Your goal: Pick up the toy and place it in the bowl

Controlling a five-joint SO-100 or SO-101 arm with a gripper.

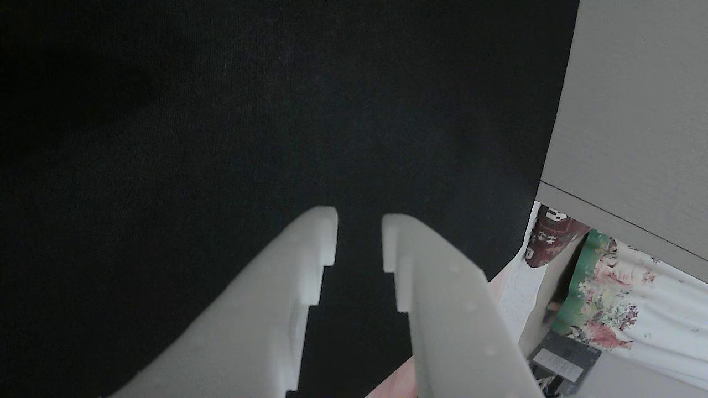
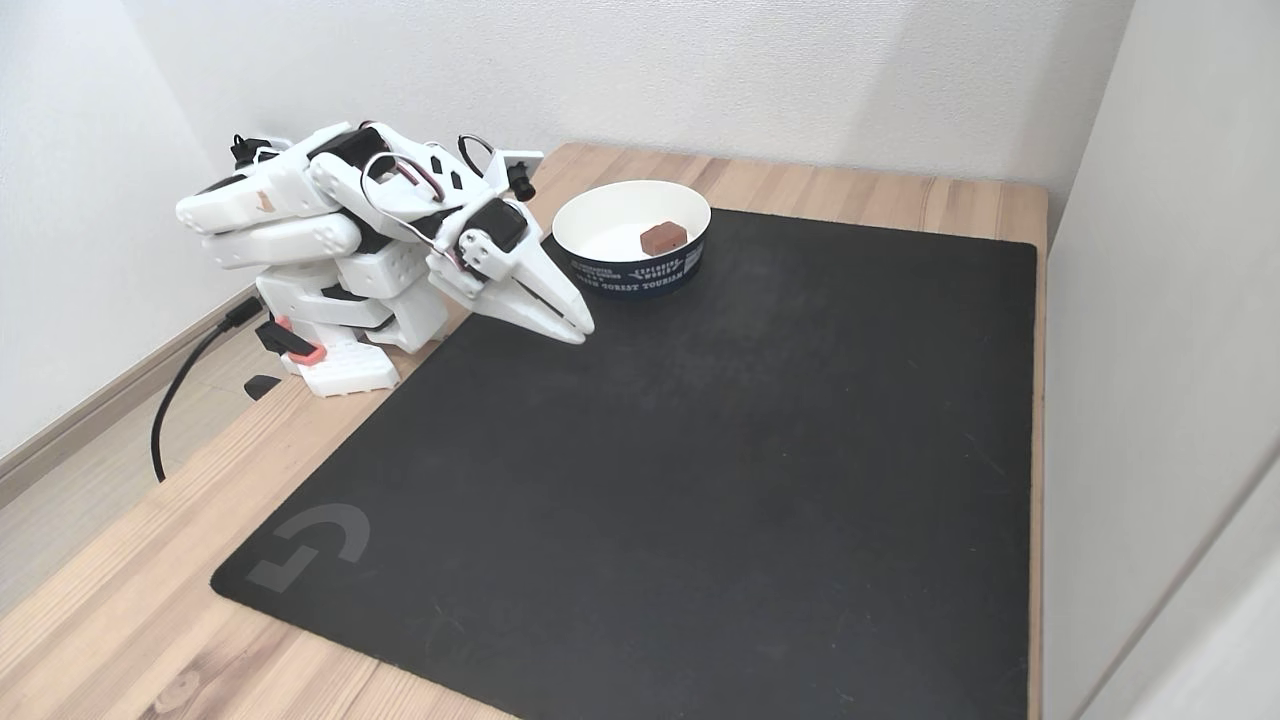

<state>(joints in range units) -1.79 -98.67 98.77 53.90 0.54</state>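
Note:
In the fixed view the small dark-red toy lies inside the white bowl, which has a dark printed band on its outside and stands at the back of the black mat. The white arm is folded low at the left, and its gripper points down to the mat just left of and in front of the bowl, apart from it. In the other view the two white notched fingers stand a little apart over bare black mat, the gripper slightly open with nothing between them.
A large black mat covers most of the wooden table. A white wall stands close on the right. The arm's base and a black cable sit at the table's left edge. Patterned cloth shows beyond the mat's edge.

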